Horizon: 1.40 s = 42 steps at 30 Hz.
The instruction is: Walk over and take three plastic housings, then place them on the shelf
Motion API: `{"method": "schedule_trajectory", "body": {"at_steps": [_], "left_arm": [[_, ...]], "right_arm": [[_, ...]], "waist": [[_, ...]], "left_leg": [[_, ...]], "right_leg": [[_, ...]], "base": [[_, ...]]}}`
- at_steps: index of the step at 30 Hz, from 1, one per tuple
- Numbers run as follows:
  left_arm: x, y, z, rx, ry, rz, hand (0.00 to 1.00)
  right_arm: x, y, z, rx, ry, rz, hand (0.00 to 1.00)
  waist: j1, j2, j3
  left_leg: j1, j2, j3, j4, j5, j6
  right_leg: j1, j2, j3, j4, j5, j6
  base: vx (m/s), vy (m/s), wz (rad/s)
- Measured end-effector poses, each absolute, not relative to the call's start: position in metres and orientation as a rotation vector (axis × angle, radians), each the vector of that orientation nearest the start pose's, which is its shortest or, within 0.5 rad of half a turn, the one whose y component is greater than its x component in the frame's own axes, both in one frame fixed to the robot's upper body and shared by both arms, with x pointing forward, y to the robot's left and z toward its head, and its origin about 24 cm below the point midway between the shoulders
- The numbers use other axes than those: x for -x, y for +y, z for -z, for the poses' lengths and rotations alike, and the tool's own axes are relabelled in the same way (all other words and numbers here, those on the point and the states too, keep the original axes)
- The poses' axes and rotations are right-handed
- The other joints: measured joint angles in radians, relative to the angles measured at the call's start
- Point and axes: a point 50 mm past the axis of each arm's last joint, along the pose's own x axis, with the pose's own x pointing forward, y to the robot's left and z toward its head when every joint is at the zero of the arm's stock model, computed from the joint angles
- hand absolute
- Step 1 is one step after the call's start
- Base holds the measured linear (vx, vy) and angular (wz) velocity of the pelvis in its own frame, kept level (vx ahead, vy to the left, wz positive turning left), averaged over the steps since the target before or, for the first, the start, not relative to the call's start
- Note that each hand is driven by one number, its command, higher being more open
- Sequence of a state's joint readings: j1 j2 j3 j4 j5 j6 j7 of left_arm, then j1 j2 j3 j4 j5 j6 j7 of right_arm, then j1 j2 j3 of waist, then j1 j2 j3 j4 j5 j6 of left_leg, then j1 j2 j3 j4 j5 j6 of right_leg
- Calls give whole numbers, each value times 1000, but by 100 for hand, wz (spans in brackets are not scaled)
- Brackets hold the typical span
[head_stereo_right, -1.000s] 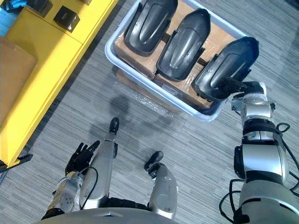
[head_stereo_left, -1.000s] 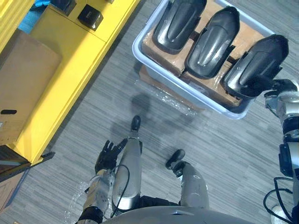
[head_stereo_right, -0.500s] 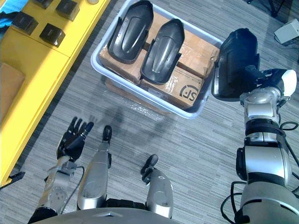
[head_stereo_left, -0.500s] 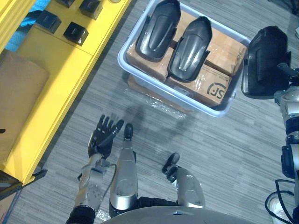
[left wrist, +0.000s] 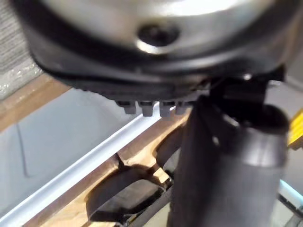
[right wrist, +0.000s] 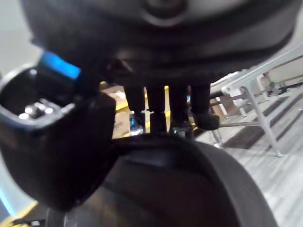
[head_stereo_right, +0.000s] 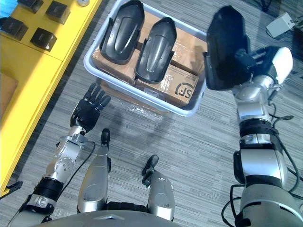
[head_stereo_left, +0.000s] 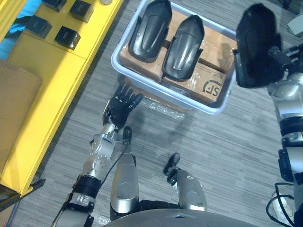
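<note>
A: Moved since earlier: left hand (head_stereo_left: 120, 106), fingers splaying wide, is reaching up to the tub (head_stereo_left: 161, 87).
B: Two housings (head_stereo_left: 150, 29) are lying inside; right hand (head_stereo_right: 253, 59) is clasping the third housing (head_stereo_left: 254, 42), lifted clear.
A: Handling?
B: Likely light, stiff, slick; grip the rim.

Grey striped carpet (head_stereo_left: 227, 156) all across the floor. Centre stage, a pale tub (head_stereo_right: 142, 91), packed with cardboard boxes (head_stereo_right: 182, 85) side by side. Under the tub there's another brown box (head_stereo_left: 142, 87), and crinkled clear wrap (head_stereo_left: 165, 106) spills out along its near edge. Well off to the left, small black boxes (head_stereo_left: 66, 37) sit spaced apart, with a flat brown card sheet (head_stereo_left: 14, 109) nearer. Far right, a small white box (head_stereo_right: 279, 23) on the carpet.
</note>
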State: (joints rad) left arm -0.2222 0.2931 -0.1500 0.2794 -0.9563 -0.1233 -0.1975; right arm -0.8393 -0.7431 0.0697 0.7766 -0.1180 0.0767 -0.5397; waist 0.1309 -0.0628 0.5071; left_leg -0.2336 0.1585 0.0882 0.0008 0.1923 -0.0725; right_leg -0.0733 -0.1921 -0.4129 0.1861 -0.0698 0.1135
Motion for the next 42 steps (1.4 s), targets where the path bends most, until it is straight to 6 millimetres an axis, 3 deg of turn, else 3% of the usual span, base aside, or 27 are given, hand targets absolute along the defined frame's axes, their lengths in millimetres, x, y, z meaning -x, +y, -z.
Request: {"method": "schedule_trajectory", "body": {"at_steps": [4, 6, 11, 17, 19, 24, 29, 33, 34, 38, 42], "left_arm": [[-300, 164, -65, 710, -71, 317, 100], [-301, 161, -76, 730, -95, 370, 100], [-300, 144, -77, 751, -50, 455, 100], [-298, 123, -74, 793, -21, 494, 100], [-297, 117, -73, 807, -10, 479, 100], [-294, 101, -67, 811, 52, 474, 100], [-293, 100, -58, 747, 94, 426, 100], [-291, 100, -45, 714, 150, 380, 100], [-290, 101, -42, 713, 160, 376, 0], [-284, 101, -30, 718, 206, 356, 0], [-271, 104, -14, 741, 243, 317, 0]], "right_arm": [[-349, -304, -226, 807, -426, 763, 0], [-343, -281, -227, 814, -566, 713, 0], [-332, -243, -192, 769, -659, 596, 0], [-326, -217, -172, 730, -666, 468, 0], [-324, -201, -162, 731, -648, 376, 0], [-318, -162, -135, 727, -608, 150, 0], [-317, -150, -130, 704, -602, 89, 0], [-307, -143, -115, 694, -555, 4, 0], [-304, -141, -112, 677, -546, -11, 0], [-294, -139, -97, 646, -483, -59, 0], [-277, -137, -67, 578, -362, -84, 0]], "waist": [[-10, -2, -1], [-27, -19, -16], [-55, -63, -107], [-60, -27, -169], [-63, -9, -199], [-73, 6, -249], [-78, 14, -270], [-81, 14, -302], [-80, 15, -303], [-83, 16, -307], [-83, 16, -348]], "left_leg": [[60, 0, 19, -25, 4, 0], [95, -3, 34, -61, 14, 2], [111, -17, 64, -84, 13, 2], [139, -29, 73, -85, 13, 3], [148, -30, 73, -85, 13, 3], [167, -28, 75, -85, 13, 3], [172, -23, 77, -87, 1, 0], [176, -28, 84, -89, -8, 1], [177, -27, 85, -89, -8, 1], [181, -27, 87, -90, -11, -3], [181, -28, 95, -89, -11, -2]], "right_leg": [[47, 1, 7, -15, 0, 1], [63, 1, 12, -23, 0, 1], [72, -8, 28, -58, 8, 14], [114, -15, 28, -93, 16, 23], [129, -13, 25, -109, 22, 23], [160, -6, 24, -140, 37, 22], [167, 2, 30, -162, 61, 21], [182, 2, 38, -208, 92, 24], [182, 3, 40, -209, 94, 23], [181, 3, 41, -211, 94, 18], [182, 3, 46, -226, 97, 18]], "base": [[5, -11, -8], [22, -9, -10], [76, 2, -9], [20, 2, 0], [0, 0, 0], [0, 0, 0], [-69, 4, -5], [-54, 25, -9], [-52, 12, -3], [-58, 7, -2], [15, -9, -5]]}}
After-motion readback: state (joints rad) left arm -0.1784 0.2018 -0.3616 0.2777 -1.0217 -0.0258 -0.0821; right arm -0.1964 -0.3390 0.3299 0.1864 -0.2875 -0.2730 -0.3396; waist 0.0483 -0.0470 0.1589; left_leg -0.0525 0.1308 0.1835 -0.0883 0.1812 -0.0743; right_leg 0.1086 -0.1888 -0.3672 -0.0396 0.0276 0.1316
